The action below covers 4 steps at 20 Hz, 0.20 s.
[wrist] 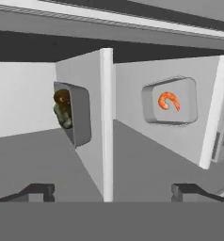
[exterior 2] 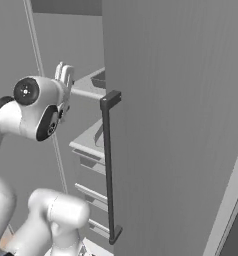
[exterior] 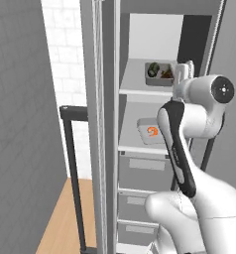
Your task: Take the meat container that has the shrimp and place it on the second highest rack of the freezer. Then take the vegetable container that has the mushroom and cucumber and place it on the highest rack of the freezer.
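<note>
The freezer (exterior: 140, 30) stands open. On its highest rack (exterior: 137, 85) sits the vegetable container (exterior: 159, 74), holding the dark green cucumber (exterior: 152, 69) and the brown mushroom (exterior: 166, 74). One shelf lower, the meat container (exterior: 150, 132) holds the orange shrimp (exterior: 152, 131). My gripper (exterior: 186, 70) hangs open and empty just in front of the vegetable container, apart from it. In the rolled hand view, the vegetable container (wrist: 79, 115) and the meat container (wrist: 170, 101) lie on either side of the highest rack (wrist: 106, 117), beyond my gripper (wrist: 112, 192).
A closed door (exterior 2: 181, 125), with its long black bar handle (exterior 2: 109, 165), stands close to the arm's right. Grey drawers (exterior: 142, 171) fill the freezer below the shelves. Another black handle (exterior: 73, 163) stands to the left, and a grey wall (exterior: 16, 124) closes that side.
</note>
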Tool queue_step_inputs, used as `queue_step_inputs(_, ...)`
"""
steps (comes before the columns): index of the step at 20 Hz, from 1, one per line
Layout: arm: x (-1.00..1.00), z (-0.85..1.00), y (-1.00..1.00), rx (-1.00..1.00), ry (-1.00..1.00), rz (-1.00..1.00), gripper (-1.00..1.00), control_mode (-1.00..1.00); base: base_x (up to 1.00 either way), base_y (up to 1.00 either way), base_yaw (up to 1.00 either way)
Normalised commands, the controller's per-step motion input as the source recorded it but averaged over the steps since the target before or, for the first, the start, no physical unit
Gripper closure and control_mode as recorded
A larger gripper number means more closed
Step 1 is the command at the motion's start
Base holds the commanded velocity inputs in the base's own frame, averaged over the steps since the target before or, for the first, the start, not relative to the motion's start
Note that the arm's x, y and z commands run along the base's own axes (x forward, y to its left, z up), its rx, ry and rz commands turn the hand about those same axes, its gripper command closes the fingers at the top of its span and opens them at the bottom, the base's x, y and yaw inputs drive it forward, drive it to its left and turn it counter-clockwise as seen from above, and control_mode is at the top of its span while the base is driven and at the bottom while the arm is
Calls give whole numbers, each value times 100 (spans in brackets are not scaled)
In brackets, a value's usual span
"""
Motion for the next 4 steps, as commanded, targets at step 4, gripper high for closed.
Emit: queue_step_inputs(4, -100, 2, 2, 0, -4, 0, -100, -100, 0, 0, 0)
